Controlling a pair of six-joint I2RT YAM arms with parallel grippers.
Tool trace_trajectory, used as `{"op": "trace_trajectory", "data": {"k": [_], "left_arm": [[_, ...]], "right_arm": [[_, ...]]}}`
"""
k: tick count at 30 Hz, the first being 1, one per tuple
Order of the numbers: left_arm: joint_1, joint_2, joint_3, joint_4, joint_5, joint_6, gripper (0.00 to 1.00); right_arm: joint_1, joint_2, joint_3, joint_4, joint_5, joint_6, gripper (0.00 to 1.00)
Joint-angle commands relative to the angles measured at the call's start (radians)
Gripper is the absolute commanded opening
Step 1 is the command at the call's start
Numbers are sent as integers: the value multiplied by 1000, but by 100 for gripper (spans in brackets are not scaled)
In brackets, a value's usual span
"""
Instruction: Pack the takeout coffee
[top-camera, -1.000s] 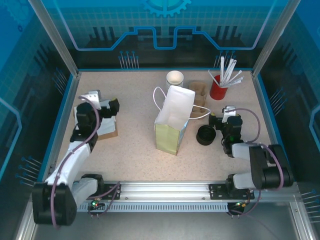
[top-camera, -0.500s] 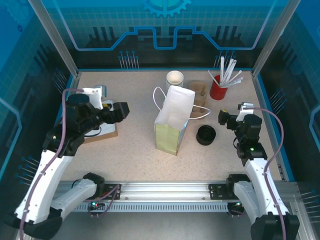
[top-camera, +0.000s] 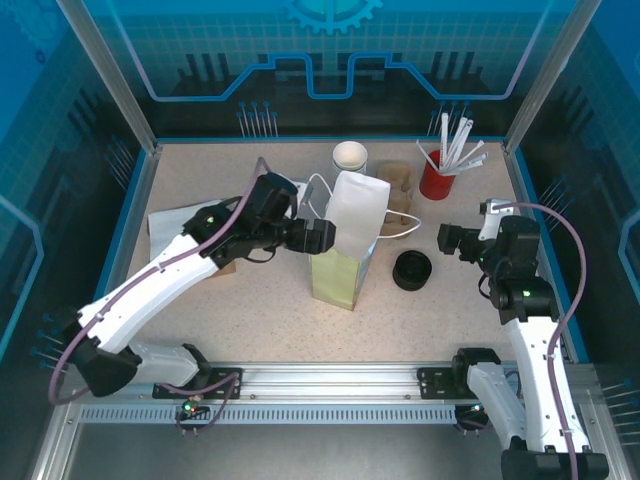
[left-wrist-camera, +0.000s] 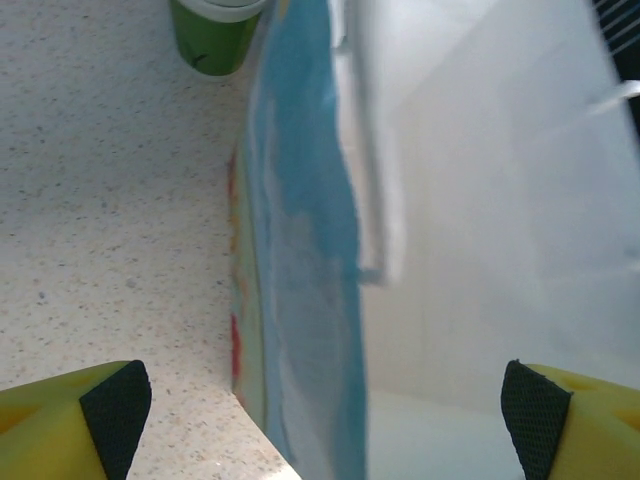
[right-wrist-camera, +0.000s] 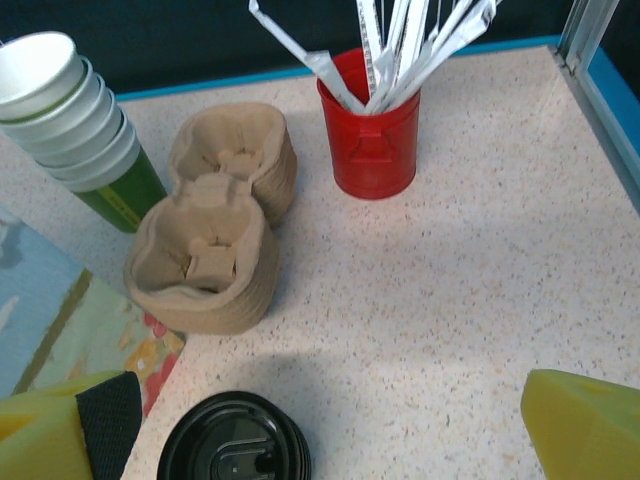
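The left gripper (top-camera: 322, 237) is seen at the centre of the overhead view. It is spread wide across the upper left edge of the paper bag (top-camera: 345, 262), and nothing is gripped. In the left wrist view its 2 yellow fingers (left-wrist-camera: 60, 420), each faced with a black grainy pad, are set at the bottom corners. 1 is placed over the speckled table (top-camera: 250, 320) and 1 over the bag's smooth white inside. The thin printed wall (blue and pale green) stands upright between them.

The right gripper (top-camera: 450, 240), right of centre, is likewise held wide open and empty.

The takeout coffee cannot be picked out with certainty. A round black lid (right-wrist-camera: 235, 450) of glossy plastic with a raised rim is seen at the bottom edge of the right wrist view. In the overhead view it lies just right of the bag's foot. No green cup sits under it.

Towards the top of the overhead view are found:
- a nested stack of green-and-white cups (top-camera: 350, 157)
- a stack of moulded pulp two-cup carriers (right-wrist-camera: 215, 225)
- a red cylindrical tin (right-wrist-camera: 372, 140) filled with paper-wrapped straws
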Motion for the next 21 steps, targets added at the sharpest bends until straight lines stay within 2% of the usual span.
{"op": "trace_trajectory", "data": {"k": [1, 4, 9, 12, 17, 21], "left_arm": [[-5, 35, 63, 10, -61, 23, 91], [-5, 84, 102, 10, -75, 55, 77], [-5, 114, 139, 6, -96, 87, 48], [-5, 117, 139, -3, -98, 98, 36], [-6, 130, 139, -19, -89, 105, 31], [-3, 136, 146, -29, -96, 109, 19]], "right_arm": [[-12, -25, 2, -42, -12, 8, 100], [-12, -26, -5, -41, -6, 8, 100], [-13, -27, -21, -37, -3, 11, 100], [-13, -27, -25, -31, 5, 11, 100], [-13, -25, -28, -24, 8, 8, 100], [-13, -24, -24, -26, 11, 4, 100]]}}
